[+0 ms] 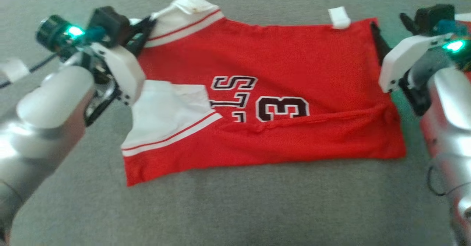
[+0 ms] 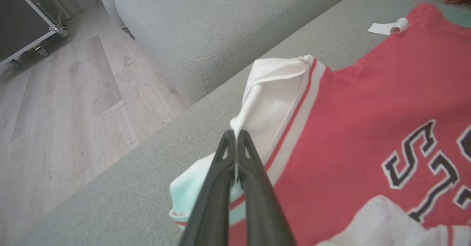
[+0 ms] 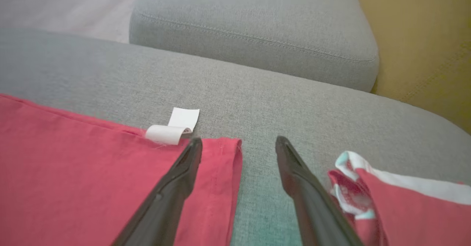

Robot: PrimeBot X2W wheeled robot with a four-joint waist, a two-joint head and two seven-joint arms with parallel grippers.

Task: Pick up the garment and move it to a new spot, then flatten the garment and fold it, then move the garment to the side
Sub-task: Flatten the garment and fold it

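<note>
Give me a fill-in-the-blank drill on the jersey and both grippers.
The left gripper is ___ on the jersey's white sleeve.
The right gripper stands ___ at the red hem.
The jersey's printed digit is ___.
The cushion under it is ___.
Missing: shut; open; 3; grey.

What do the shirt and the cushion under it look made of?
The shirt looks like soft matte knit, maybe cotton or polyester: it creases, and the hem is stitched. The cushion looks like coarse woven upholstery, matte grey: the weave grain is visible.
</note>
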